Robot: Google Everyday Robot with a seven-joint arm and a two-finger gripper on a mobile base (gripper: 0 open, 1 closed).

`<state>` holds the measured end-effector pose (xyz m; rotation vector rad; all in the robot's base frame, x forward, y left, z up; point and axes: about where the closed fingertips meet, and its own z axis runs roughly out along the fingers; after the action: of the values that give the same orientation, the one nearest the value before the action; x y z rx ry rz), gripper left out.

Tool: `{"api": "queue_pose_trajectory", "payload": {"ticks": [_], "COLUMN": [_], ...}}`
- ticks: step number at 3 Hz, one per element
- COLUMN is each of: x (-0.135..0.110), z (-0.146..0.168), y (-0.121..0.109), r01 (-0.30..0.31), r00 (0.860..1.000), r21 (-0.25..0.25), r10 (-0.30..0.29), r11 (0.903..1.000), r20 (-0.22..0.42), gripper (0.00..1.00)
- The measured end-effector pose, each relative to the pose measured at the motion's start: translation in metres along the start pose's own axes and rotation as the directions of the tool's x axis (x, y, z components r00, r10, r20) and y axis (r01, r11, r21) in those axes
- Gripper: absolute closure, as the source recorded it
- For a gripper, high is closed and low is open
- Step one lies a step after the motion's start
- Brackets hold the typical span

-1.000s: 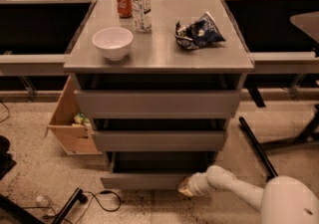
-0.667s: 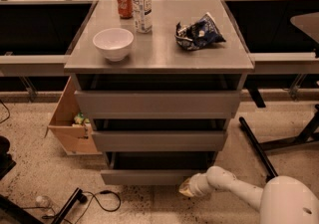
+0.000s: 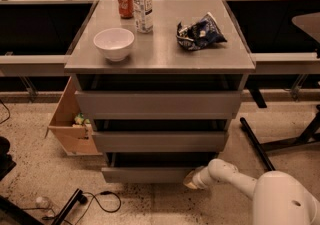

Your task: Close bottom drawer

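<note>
The bottom drawer (image 3: 147,174) is the lowest and narrowest of the grey cabinet's three flat, handleless fronts. It stands pulled out a little, with a dark gap above its front. My gripper (image 3: 191,180) sits at the end of the white arm (image 3: 235,176) that reaches in from the lower right. It is right against the right end of the bottom drawer's front, low near the floor.
On the cabinet top (image 3: 160,56) stand a white bowl (image 3: 114,43), a clear bottle (image 3: 143,3), a red can (image 3: 124,2) and a dark chip bag (image 3: 200,32). An open cardboard box (image 3: 70,124) sits left of the cabinet. Cables (image 3: 95,199) lie on the speckled floor. Black chair legs (image 3: 260,141) are at right.
The bottom drawer's front has moved back toward the cabinet, with my gripper staying against its right end. Nothing else has moved.
</note>
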<state>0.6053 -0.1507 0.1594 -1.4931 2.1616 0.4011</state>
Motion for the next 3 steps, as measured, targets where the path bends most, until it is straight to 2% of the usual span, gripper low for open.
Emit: {"api": "queue_pose_trajectory", "payload": {"ticks": [1, 3], "x": [0.0, 0.0], "z": [0.0, 0.0001], "y": [0.0, 0.0001], "r01": [0.0, 0.0], "r00": [1.0, 1.0], "r21": [0.0, 0.0], "r10": [0.0, 0.0], "r11": [1.0, 1.0], "r20": [0.0, 0.0], "gripper": [0.81, 0.34]}}
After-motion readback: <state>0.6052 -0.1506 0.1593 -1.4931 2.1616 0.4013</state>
